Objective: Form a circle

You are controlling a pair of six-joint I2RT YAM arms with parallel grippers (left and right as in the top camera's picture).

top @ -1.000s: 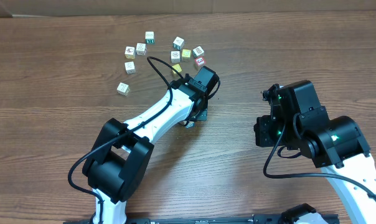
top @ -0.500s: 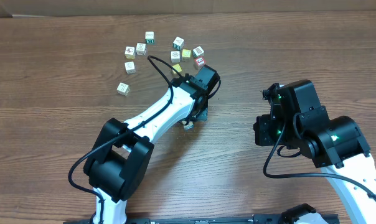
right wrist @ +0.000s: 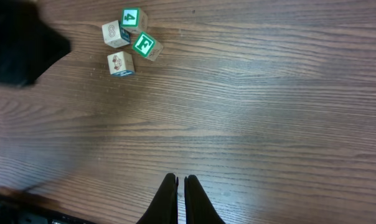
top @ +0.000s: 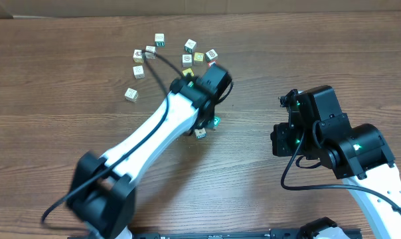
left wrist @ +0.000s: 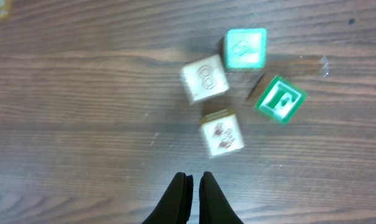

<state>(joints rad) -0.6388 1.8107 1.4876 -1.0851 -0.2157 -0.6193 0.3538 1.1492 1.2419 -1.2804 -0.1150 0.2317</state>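
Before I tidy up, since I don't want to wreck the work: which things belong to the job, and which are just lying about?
Job: 4 cube, 2 cube, 8 cube, picture cube, clustered together.
Lying about: loose cubes farther back, among them a yellow cube.

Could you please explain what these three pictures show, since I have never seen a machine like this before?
Two white-and-black robot arms, the left arm and right arm, stand at a brown wooden table. One picture looks down from above; the other two come from wrist cameras, each showing its own black pincer: left pincer, right pincer. Both are shut, holding nothing. Four small picture cubes, two green-topped and two whitish, lie clustered near the left pincer; more loose cubes lie farther off.
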